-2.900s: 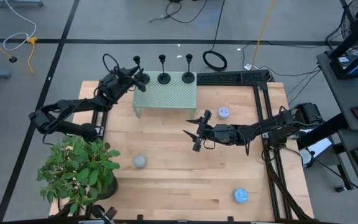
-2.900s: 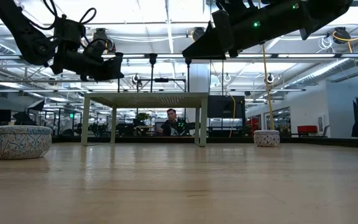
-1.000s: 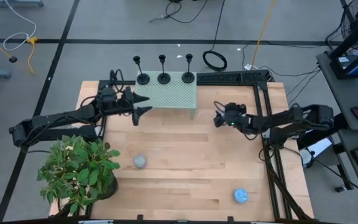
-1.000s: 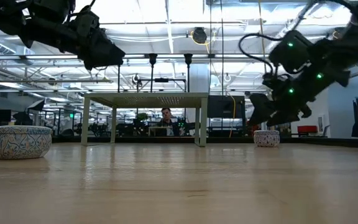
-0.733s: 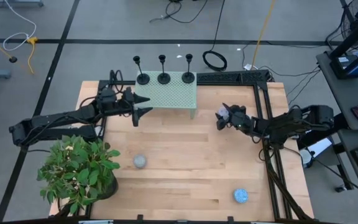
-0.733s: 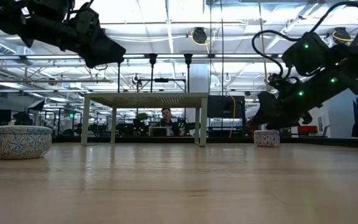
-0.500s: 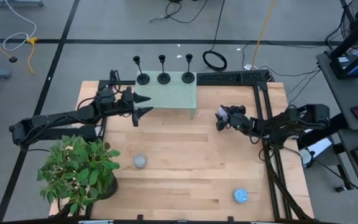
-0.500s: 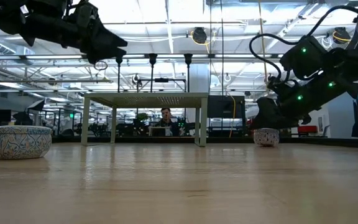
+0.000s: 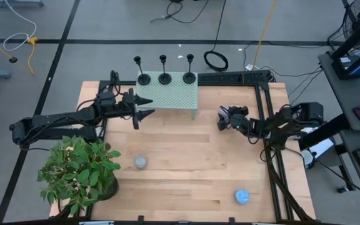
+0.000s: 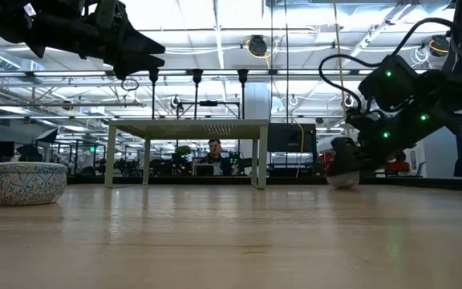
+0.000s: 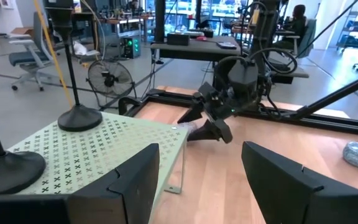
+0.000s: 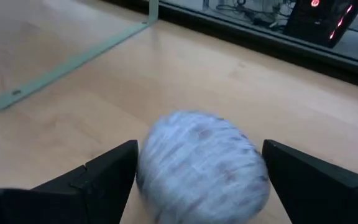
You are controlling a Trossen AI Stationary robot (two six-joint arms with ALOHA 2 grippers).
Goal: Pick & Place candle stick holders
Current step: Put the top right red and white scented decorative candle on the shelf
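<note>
Right gripper (image 9: pixel 220 118) low over the wooden table (image 9: pixel 186 169), just off the right-hand leg of the small green perforated stand (image 9: pixel 167 94). Fingers (image 12: pixel 98 174) spread wide on either side of a small round grey-blue speckled pot (image 12: pixel 201 165), not pressed against it in the right wrist view. Whether anything lies inside that pot, impossible to tell.

Left gripper (image 9: pixel 144 107) raised in the air at the stand's left front corner, fingers (image 11: pixel 135 180) parted and holding nothing.

Three black candle stick holders (image 9: pixel 163 70) upright in a row along the stand's far edge, disc bases flat on the perforated top, well apart from both grippers.

Elsewhere on the table: a second small grey pot (image 9: pixel 141 162) near the middle-left, a blue patterned pot (image 9: pixel 242 197) toward the near right corner, a leafy potted plant (image 9: pixel 80 172) at the near left. In the low view, a wide patterned bowl (image 10: pixel 26 183) at the left, contents hidden by its wall. A person (image 10: pixel 216 156) seated in the room behind the stand.
</note>
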